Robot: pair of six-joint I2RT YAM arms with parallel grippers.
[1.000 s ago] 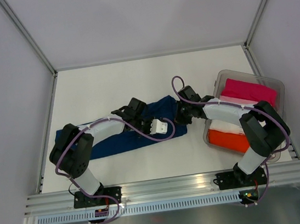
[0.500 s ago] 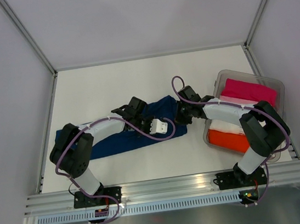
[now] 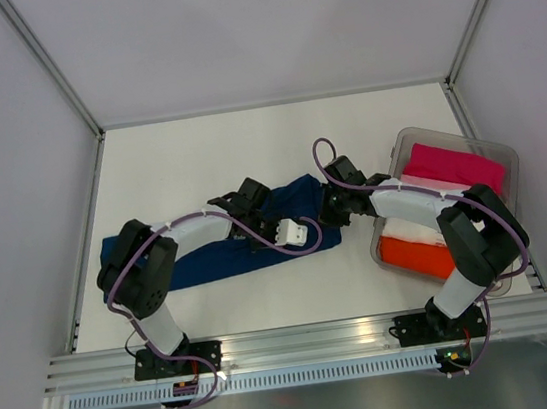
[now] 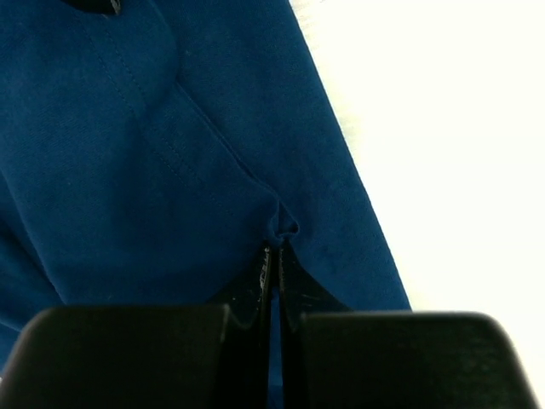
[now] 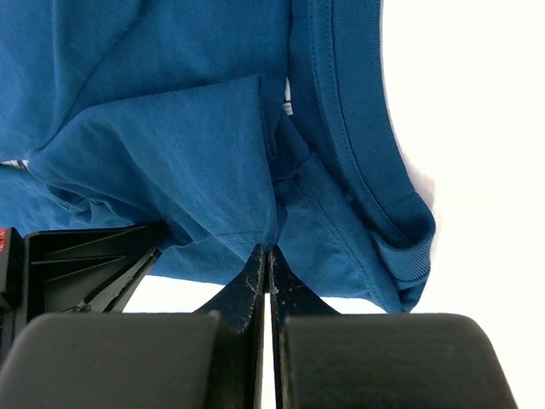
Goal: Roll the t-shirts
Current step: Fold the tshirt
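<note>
A dark navy-blue t-shirt (image 3: 200, 259) lies folded into a long band across the table. My left gripper (image 3: 260, 214) sits over the band's right part, shut on a small pucker of blue cloth (image 4: 281, 228). At the band's right end my right gripper (image 3: 329, 217) is shut on a folded edge of the same tee (image 5: 255, 223); the ribbed collar (image 5: 407, 247) hangs just right of it. Magenta (image 3: 453, 166), white (image 3: 420, 231) and orange-red (image 3: 416, 254) t-shirts lie folded in a bin.
The clear plastic bin (image 3: 510, 161) stands at the right edge of the table, under my right forearm. White walls and metal rails (image 3: 311, 339) frame the table. Bare white tabletop (image 3: 246, 148) stretches behind the navy tee.
My left gripper has closed on a pinch of the navy cloth, and the left arm's elbow has shifted slightly right. The right arm has stayed put.
</note>
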